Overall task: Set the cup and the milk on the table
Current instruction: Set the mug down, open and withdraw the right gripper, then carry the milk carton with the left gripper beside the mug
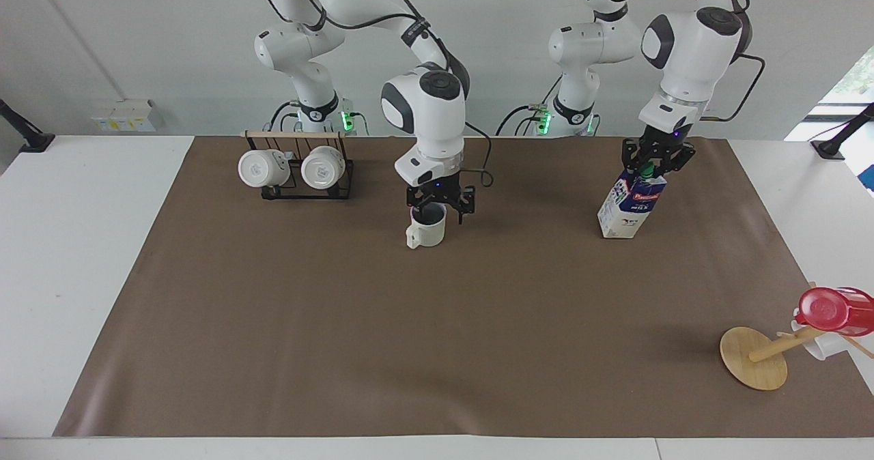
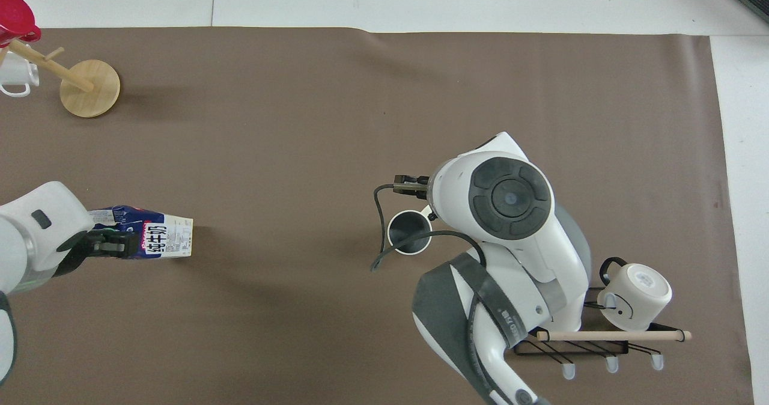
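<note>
**Cup set down and released; milk carton gripped at its top**

The brown-sheeted desk (image 1: 437,351) is seen bare across the lower half of the facing view. At the lower right of that frame a round wooden stand (image 1: 754,357) is noted, tipped over, with a red translucent cup (image 1: 834,310) and a white mug (image 1: 819,345) on its pegs at the sheet's edge.

At mid-frame, slightly left of centre, the cup (image 1: 426,231) is found standing upright on the sheet, handle toward the lower left of the frame and dark interior visible; in the overhead view it (image 2: 410,232) is partly uncovered beside the arm's wrist. The right gripper (image 1: 438,204) is held well above the cup's rim, its fingers spread wide to either side and holding nothing.

At the right of mid-frame the milk (image 1: 629,206) is recorded on the sheet, leaning slightly, base on or just at the surface; contact cannot be told for certain. The left gripper (image 1: 655,163) is closed on the carton's top at the green cap, the fingers only partly shut.

At the upper left of the facing frame, a black wire rack (image 1: 306,187) with a wooden rail carries two smiley-faced white mugs (image 1: 262,168) lying on their sides, bases toward the camera.
</note>
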